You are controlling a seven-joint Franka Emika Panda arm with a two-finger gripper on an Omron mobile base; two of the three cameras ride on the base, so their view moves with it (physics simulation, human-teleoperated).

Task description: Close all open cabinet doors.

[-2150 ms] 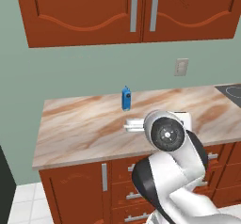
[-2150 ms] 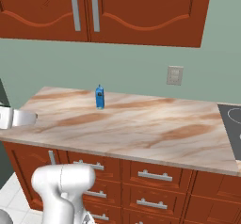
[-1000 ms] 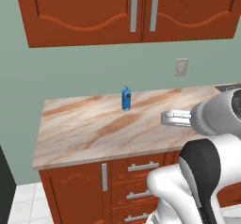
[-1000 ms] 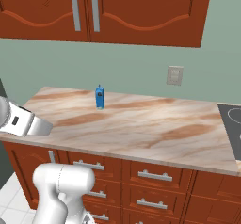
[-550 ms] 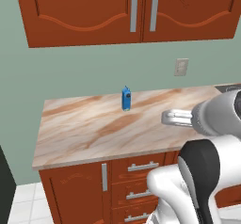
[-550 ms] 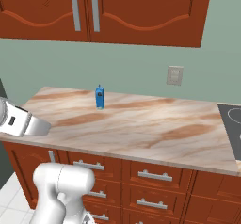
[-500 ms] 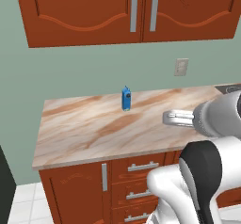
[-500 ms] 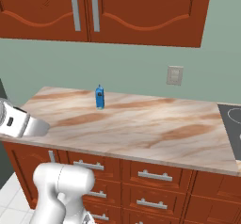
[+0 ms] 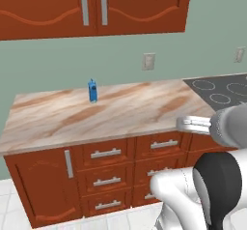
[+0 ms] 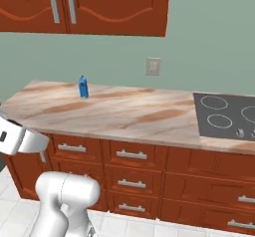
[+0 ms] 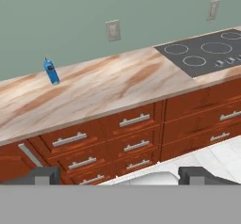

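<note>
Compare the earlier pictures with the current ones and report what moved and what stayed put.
The whole scene slid left in both base views, so the base and its cameras shifted right along the marbled countertop; the black cooktop now shows more fully. The small blue bottle stands in its same place on the counter, and the tall reddish-brown upper cabinet doors look shut as before. Nothing was grasped or released.
</note>
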